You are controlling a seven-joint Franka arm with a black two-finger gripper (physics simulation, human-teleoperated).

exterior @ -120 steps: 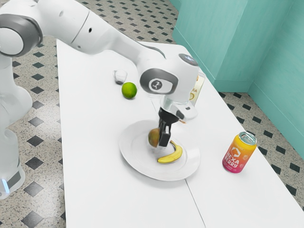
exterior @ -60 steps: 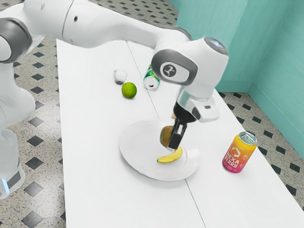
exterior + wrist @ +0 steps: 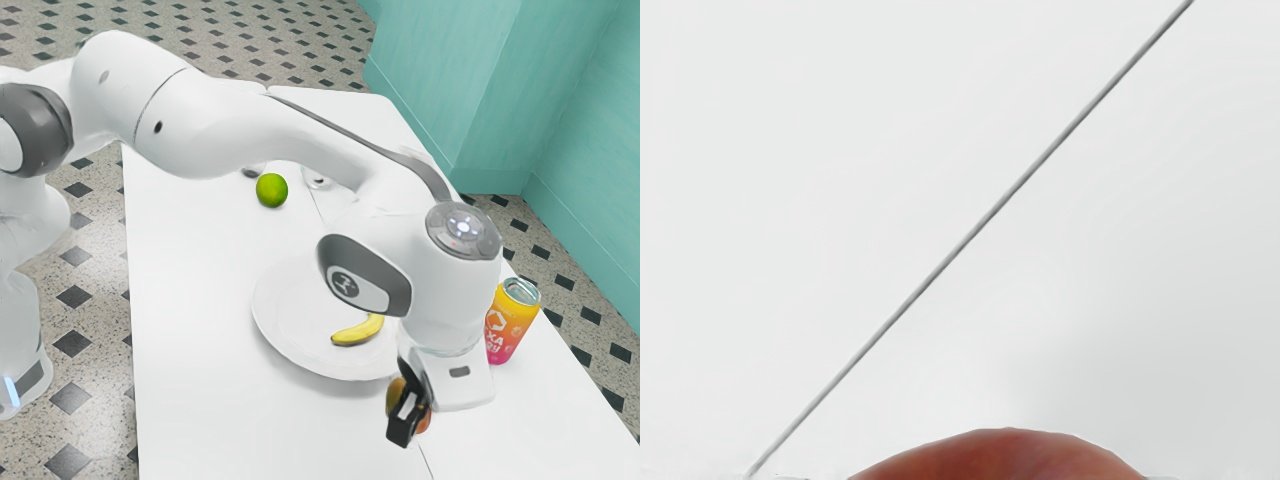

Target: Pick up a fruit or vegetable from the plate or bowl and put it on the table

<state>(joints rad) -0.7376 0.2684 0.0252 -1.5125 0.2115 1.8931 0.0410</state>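
Observation:
My gripper [image 3: 408,418] is shut on a round reddish-green fruit, perhaps a mango [image 3: 395,397], past the plate's near edge and over the white table [image 3: 240,430]. One black finger covers part of the fruit in the exterior view. The fruit's red top [image 3: 1005,458] shows at the wrist view's lower edge, with the white table [image 3: 840,150] and its seam beneath. On the white plate [image 3: 290,320] lies a yellow banana [image 3: 357,331], partly beside my hand's outline.
An orange-pink can [image 3: 510,318] stands just behind my hand toward the exterior view's right. A green lime [image 3: 272,190] lies beyond the plate, with a partly hidden can [image 3: 317,181] and a small glass [image 3: 252,171] near it.
My gripper has carried the fruit from above the plate, past its rim, toward the exterior view's right and bottom. The banana has stayed on the plate.

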